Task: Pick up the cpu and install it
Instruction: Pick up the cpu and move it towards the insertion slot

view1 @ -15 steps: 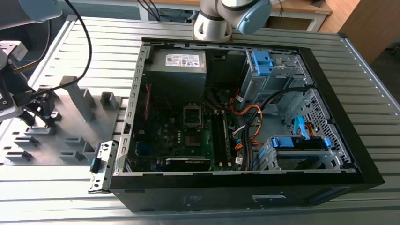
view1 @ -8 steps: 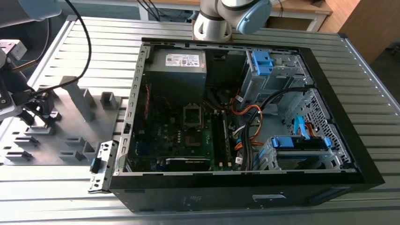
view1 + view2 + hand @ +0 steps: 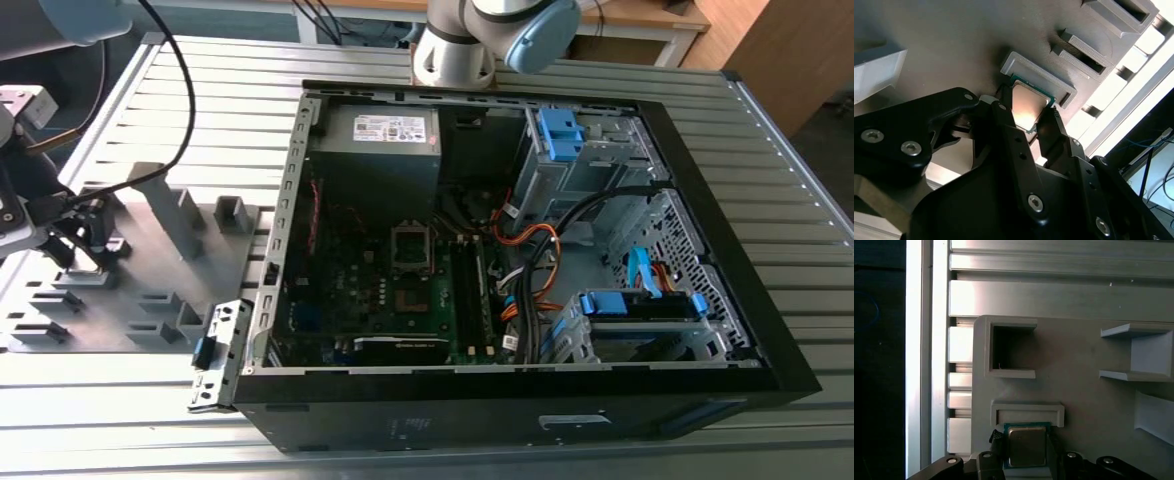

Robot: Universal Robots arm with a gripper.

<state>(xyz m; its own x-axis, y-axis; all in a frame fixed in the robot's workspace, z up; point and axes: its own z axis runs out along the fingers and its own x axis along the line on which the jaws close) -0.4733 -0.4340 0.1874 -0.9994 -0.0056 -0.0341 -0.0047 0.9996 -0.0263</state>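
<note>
Exterior view, from its left to its right: my gripper [image 3: 70,238] hangs low over the grey fixture tray [image 3: 147,300] at the far left. The open computer case [image 3: 287,200] lies on its side on the slatted counter [image 3: 801,200], right beside the tray. I judge this posture is chosen so the green motherboard [image 3: 387,290] and its bare socket [image 3: 411,247] face upward for access from above. In both wrist views the cpu [image 3: 1029,102] [image 3: 1026,440] lies flat on the tray with its silver-grey top up, butted against a raised grey lip [image 3: 1039,75] [image 3: 1027,412]. That lip appears to serve as a stop that fixes the chip's position. The gripper [image 3: 1026,117] [image 3: 1026,450] straddles the chip, its two dark fingers [image 3: 1004,117] [image 3: 996,442] releasing the cpu at two opposite edges. I take the edge hold to have kept the fingers off the metal top and the chip square. The chip sits low on the tray.
</note>
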